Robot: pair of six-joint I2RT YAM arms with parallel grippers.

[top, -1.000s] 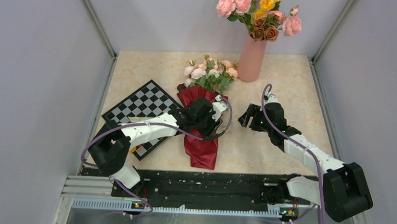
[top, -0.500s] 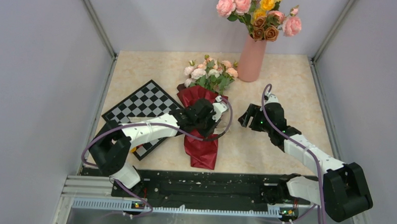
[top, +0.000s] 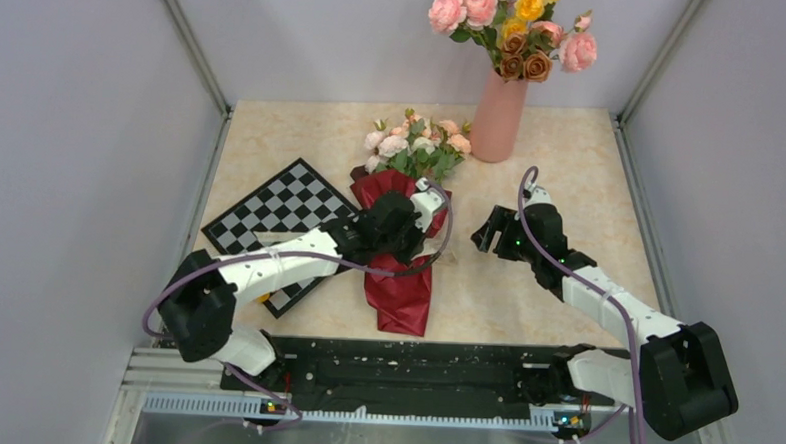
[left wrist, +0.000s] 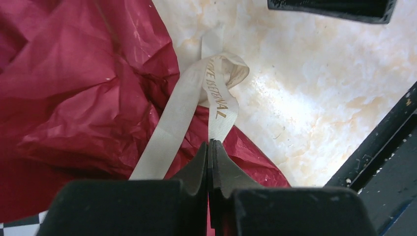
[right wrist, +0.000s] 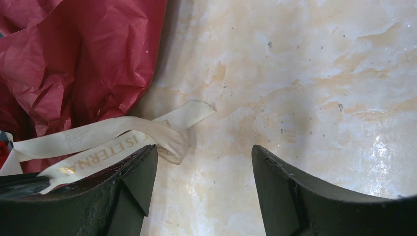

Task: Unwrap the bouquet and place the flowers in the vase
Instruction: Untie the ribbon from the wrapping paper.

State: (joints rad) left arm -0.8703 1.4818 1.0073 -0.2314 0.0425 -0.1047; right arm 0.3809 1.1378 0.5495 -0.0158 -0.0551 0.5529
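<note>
Jaws shut, ready to pull

Jaws of the left gripper [left wrist: 210, 145] were together, seemingly pinching one tail of the gold-lettered cream ribbon [left wrist: 217, 101]; those of the right gripper [right wrist: 204, 157] stood apart over the marbled beige table [right wrist: 305, 73] beside it. The bouquet [top: 398, 297], pale blooms in crinkled dark red paper, lay mid-table, heads toward the far edge near the tall salmon-pink vase [top: 497, 121]. Ribbon and paper looked light, limp, tearable: a tail end suited pulling. A second earlier the left jaws were half apart.

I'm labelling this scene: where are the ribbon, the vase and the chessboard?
ribbon [left wrist: 215, 96]: left wrist view, lettered strand of its loop.
vase [top: 498, 116]: top external view, mid body.
chessboard [top: 280, 202]: top external view, bare squares near its centre.
</note>
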